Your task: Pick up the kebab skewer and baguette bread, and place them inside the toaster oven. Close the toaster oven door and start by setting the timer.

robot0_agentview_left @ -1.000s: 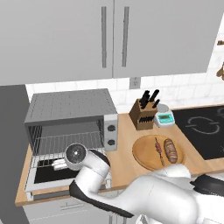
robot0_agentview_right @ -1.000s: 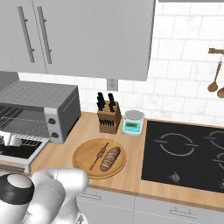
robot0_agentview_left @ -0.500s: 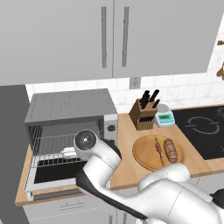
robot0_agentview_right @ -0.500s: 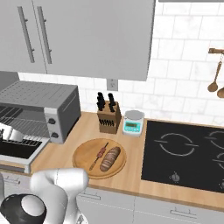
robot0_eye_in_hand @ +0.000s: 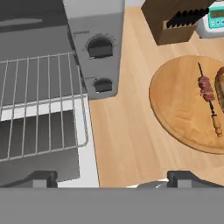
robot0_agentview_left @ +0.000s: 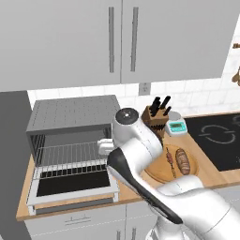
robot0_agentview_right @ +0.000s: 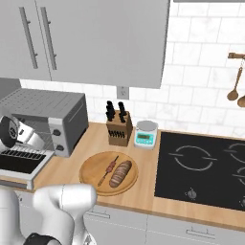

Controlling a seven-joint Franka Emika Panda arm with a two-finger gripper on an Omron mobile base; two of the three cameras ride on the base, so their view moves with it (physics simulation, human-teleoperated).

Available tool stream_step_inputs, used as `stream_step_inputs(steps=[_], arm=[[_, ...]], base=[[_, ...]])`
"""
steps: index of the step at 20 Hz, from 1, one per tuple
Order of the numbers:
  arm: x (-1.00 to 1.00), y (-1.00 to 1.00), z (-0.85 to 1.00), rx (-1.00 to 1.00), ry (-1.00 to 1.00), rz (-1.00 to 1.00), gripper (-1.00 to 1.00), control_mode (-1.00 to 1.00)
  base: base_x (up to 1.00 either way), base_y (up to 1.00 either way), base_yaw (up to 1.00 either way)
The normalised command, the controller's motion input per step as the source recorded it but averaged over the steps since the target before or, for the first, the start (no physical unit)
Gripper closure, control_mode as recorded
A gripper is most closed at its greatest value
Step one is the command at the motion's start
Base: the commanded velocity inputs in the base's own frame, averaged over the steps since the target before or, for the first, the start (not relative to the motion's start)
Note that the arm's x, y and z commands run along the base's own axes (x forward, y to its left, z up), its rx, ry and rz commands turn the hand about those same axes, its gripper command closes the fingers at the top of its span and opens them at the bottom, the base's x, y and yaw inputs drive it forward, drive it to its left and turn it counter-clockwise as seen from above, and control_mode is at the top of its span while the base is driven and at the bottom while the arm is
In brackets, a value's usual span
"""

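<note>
While the gripper (robot0_eye_in_hand: 112, 177) hangs over the front right corner of the toaster oven (robot0_agentview_left: 70, 117), its two dark fingertips (robot0_eye_in_hand: 41, 177) stand wide apart with nothing between them. In the hand view one tip sits over the lowered toaster oven door (robot0_eye_in_hand: 35, 162), the other over the bare wooden counter (robot0_eye_in_hand: 127, 131) just right of it. The door lies flat and open, dark glass up, silver frame around it; the wire rack (robot0_eye_in_hand: 39, 100) sticks out over it. Just past the rack's right edge is the control panel with two knobs (robot0_eye_in_hand: 99, 46), one above the other in that view.

Right of the oven, apart from it, a round wooden board (robot0_eye_in_hand: 188, 105) lies on the counter. The kebab skewer (robot0_eye_in_hand: 208, 94) lies flat on the board, reddish meat chunks toward its far end, bare stick toward the near end. The baguette bread (robot0_agentview_right: 120, 173) lies on the same board just right of the skewer, roughly parallel, not clearly touching. Both are outside the oven.

In the left base view the white arm reaches across in front of the oven's right side, hiding the control panel, hand at the level of the rack. In the right base view the hand shows at the left edge in front of the oven opening.

Farther back, against the tiled wall, a wooden knife block (robot0_agentview_right: 118, 128) with dark handles stands behind the board, and a small kitchen scale (robot0_agentview_right: 145, 134) with a teal display just right of it. A black cooktop (robot0_agentview_right: 206, 167) takes up the counter's right end. Grey wall cabinets (robot0_agentview_right: 95, 38) hang above; wooden spoons (robot0_agentview_right: 234, 88) hang on the wall at far right.
</note>
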Motion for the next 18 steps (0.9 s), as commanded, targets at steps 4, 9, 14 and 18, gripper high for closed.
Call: stream_step_inputs(steps=[4, 9, 14, 18], arm=[[-0.13, -1.00, 0.09, 0.00, 0.19, -0.03, -1.00, -1.00], [0.02, -0.98, 0.00, 0.00, 0.14, -0.01, -1.00, -1.00], [0.24, -0.91, 0.00, 0.00, 0.14, 0.00, -1.00, -1.00], [0.26, -0.77, 0.00, 0.00, 0.11, 0.00, -1.00, -1.00]], base=[[0.00, 0.00, 0.00], [0.00, 0.00, 0.00], [0.00, 0.00, 0.00], [0.00, 0.00, 0.00]])
